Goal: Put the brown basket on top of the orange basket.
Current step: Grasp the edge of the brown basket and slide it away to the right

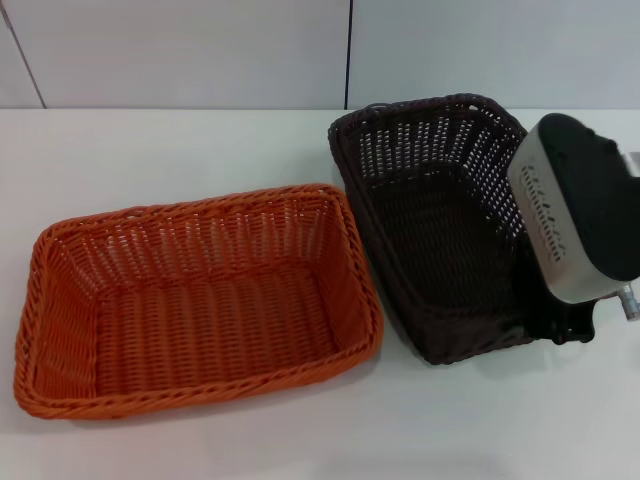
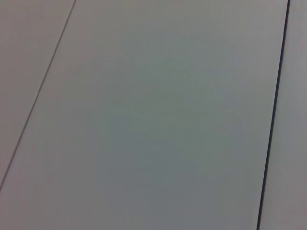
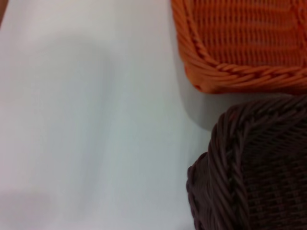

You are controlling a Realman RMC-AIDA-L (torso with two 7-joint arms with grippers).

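The orange basket (image 1: 200, 300) sits flat on the white table at the left. Its corner also shows in the right wrist view (image 3: 240, 43). The brown basket (image 1: 440, 230) is just right of it, tilted, with its right side raised. My right gripper (image 1: 562, 325) is at the brown basket's near right rim and is shut on it. The silver and black wrist covers most of the fingers. The brown basket's rim fills the corner of the right wrist view (image 3: 249, 177). My left gripper is out of view.
The white table (image 1: 300, 440) runs from the front edge to a pale panelled wall (image 1: 200, 50) behind. The left wrist view shows only a plain grey panel (image 2: 153, 115) with seams.
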